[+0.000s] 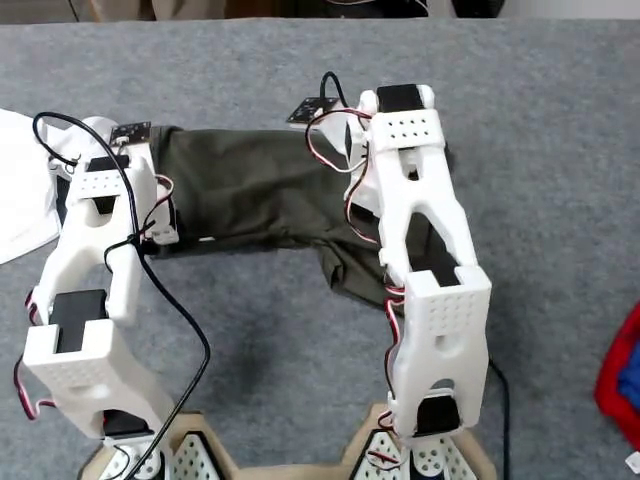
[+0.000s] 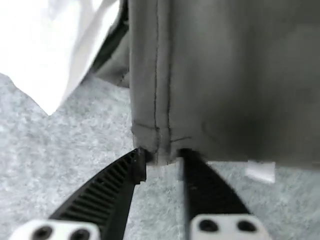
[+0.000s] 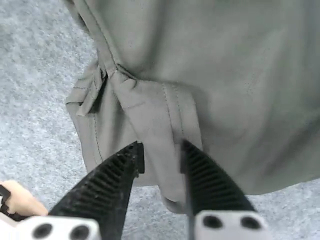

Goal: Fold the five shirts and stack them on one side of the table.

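Straddling the olive shirt [image 1: 250,195] at both ends, I am at the start of a fold, as I judge it. The garment lies spread on the grey table [image 1: 540,120], toward 12 o'clock from the middle. My left gripper [image 2: 161,157] sits at its 9 o'clock end, jaws parted a little with the stitched hem corner between the tips, not yet pinched. My right gripper [image 3: 160,150] is at the 3 o'clock end, jaws likewise slightly apart over a folded band of cloth beside the sleeve.

A white shirt [image 1: 20,190] lies at the table's 9 o'clock edge, its edge tucked against the olive one. A red and blue cloth [image 1: 625,370] sits at 4 o'clock.

Next, I reckon both jaws must close on a single layer, then lift evenly together so the cloth doesn't skew.
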